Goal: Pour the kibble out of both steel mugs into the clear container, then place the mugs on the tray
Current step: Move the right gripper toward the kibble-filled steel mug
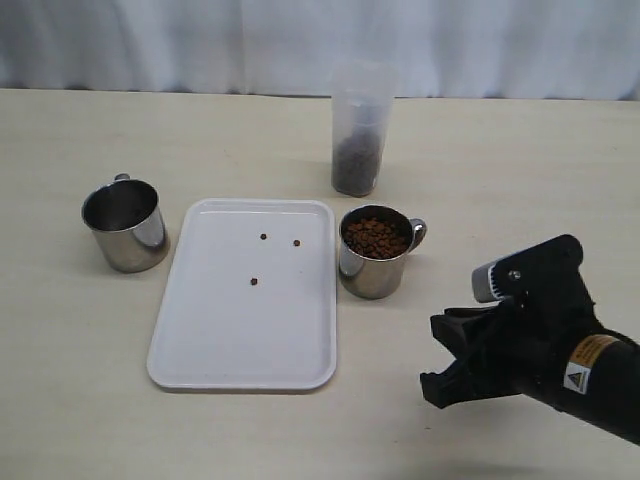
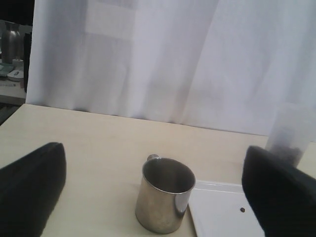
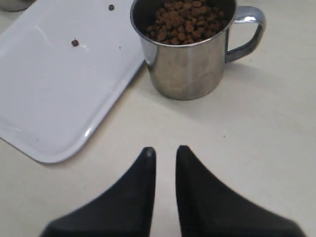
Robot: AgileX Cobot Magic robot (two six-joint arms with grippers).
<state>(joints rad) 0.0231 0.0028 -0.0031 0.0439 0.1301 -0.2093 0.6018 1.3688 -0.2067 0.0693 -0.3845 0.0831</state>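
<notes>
**Base:** Right tool first.

**Me:** I see the right gripper (image 3: pixel 165 152) barely parted, a narrow slit between the jaws and nothing in it. It hangs low over the table (image 3: pixel 256 148), clear of everything. Just ahead of its tips stands the full mug (image 3: pixel 187 64), upright, with kibble (image 3: pixel 185 22) near the brim and the handle turned away from the tray (image 3: pixel 49 98). That mug is on the table just beside the tray's edge, not on the tray.

**Base:** Left side?

**Me:** Left gripper (image 2: pixel 153 147) is spread wide and empty. The empty mug (image 2: pixel 163 197) stands upright ahead of it, untouched, on the table near the tray's opposite edge.

**Base:** Container?

**Me:** The clear container (image 1: pixel 358 130) is upright beyond the tray's far corner, behind the full mug, with kibble in its lower part. Three stray pellets (image 1: pixel 264 237) lie on the tray.
</notes>
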